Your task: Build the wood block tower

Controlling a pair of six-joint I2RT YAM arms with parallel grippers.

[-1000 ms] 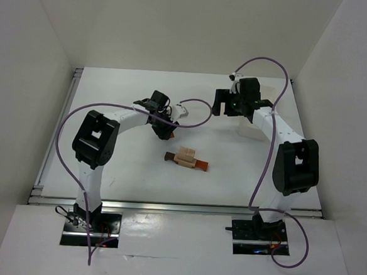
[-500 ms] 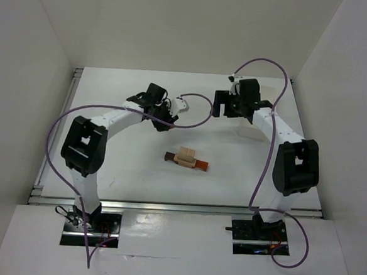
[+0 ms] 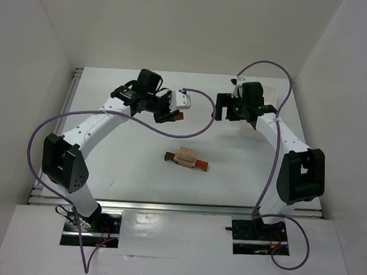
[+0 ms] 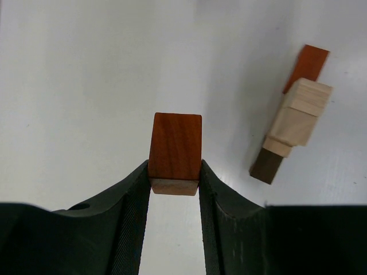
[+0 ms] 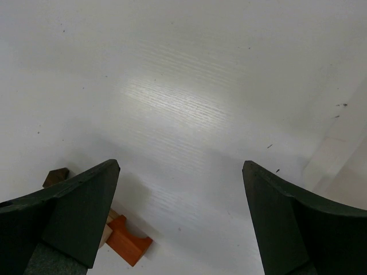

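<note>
Wood block tower [image 3: 186,158] sits mid-bench [image 3: 125,165], low, with bare surface on every side. From above, the left pincer [image 3: 176,114] hangs beyond it and slightly left, the right pincer [image 3: 226,109] beyond it and slightly right, both well apart from it.

Left wrist: pincer pinching a reddish block [image 4: 175,148] by its near end.

Right wrist: pincer spread wide, the tower's edge at the near left.

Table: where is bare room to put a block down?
Bare table lies between the block stack and the near rail, and left of the stack. The far side is crowded by the left gripper and right gripper.
</note>
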